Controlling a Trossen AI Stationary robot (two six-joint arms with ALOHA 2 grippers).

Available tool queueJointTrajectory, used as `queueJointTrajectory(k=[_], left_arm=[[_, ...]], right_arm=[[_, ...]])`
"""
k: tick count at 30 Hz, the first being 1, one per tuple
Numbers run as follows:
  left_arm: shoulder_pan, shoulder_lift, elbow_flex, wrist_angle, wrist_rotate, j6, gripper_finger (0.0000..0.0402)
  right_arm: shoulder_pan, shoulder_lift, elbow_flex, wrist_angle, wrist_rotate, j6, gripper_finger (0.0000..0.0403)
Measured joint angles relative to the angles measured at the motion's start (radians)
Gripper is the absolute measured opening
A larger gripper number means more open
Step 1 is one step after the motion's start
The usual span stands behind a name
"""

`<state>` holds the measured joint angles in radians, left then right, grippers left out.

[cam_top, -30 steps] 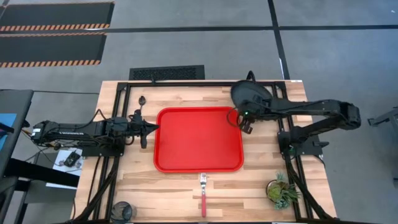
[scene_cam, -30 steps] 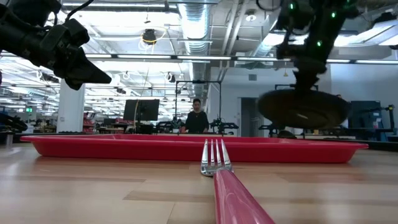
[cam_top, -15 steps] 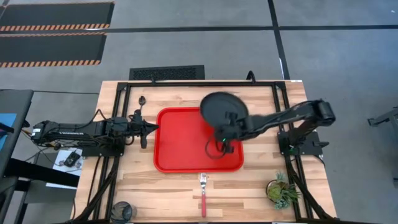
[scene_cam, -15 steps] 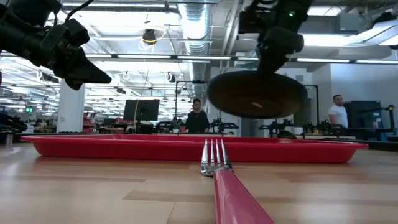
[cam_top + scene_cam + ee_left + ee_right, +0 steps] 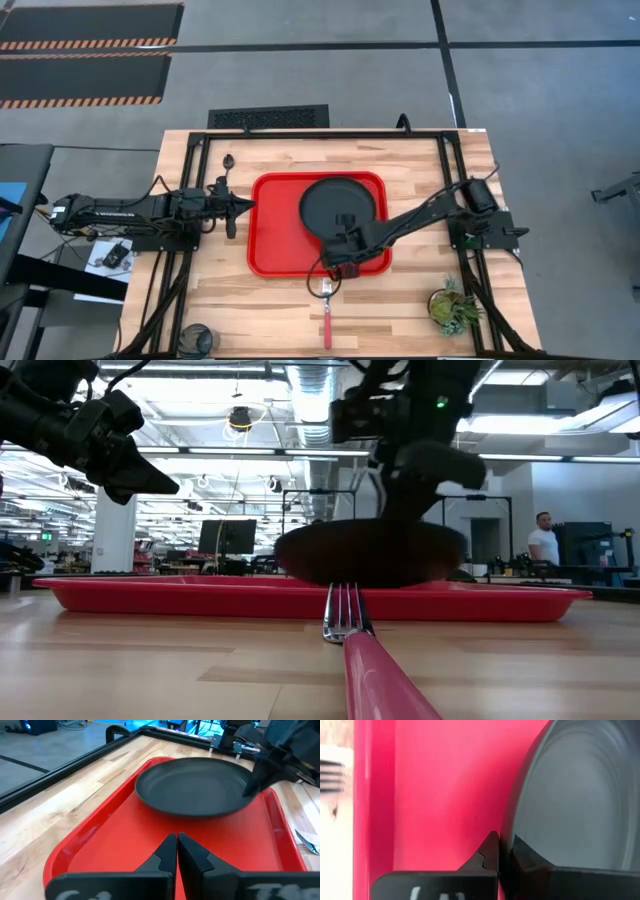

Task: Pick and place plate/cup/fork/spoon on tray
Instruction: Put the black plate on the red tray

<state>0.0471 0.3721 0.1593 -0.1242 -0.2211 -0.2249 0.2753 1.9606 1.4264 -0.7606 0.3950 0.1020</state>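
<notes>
The plate [image 5: 341,206] hangs over the tray's [image 5: 275,245] far-right part, right gripper [image 5: 345,243] pinching its rim; left gripper [image 5: 243,206], fingers closed, idles beside the tray.

The plate [image 5: 342,206] and the right gripper [image 5: 345,250] on its rim fill the tray's [image 5: 275,245] 3 o'clock half; the 9 o'clock half lies bare; the left gripper [image 5: 243,206] hangs at that edge; the fork [image 5: 327,312] lies at 6 o'clock.
</notes>
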Motion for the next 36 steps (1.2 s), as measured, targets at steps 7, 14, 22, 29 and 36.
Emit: queueJointTrajectory(k=[7,14,22,29,36], left_arm=[[0.0,0.0,0.0,0.0,0.0,-0.001,0.0],[0.0,0.0,0.0,0.0,0.0,-0.002,0.0],[0.0,0.0,0.0,0.0,0.001,-0.003,0.0],[0.0,0.0,0.0,0.0,0.001,-0.003,0.0],[0.0,0.0,0.0,0.0,0.002,-0.003,0.0]], right_arm=[[-0.001,0.091,0.105,0.047,0.0,-0.117,0.0017],[0.002,0.156,0.172,0.048,-0.034,-0.192,0.0017],[0.005,0.157,0.173,0.066,-0.059,-0.215,0.0017],[-0.007,0.157,0.173,0.093,-0.112,-0.254,0.0017],[-0.029,0.167,0.174,0.097,-0.17,-0.262,0.0017]])
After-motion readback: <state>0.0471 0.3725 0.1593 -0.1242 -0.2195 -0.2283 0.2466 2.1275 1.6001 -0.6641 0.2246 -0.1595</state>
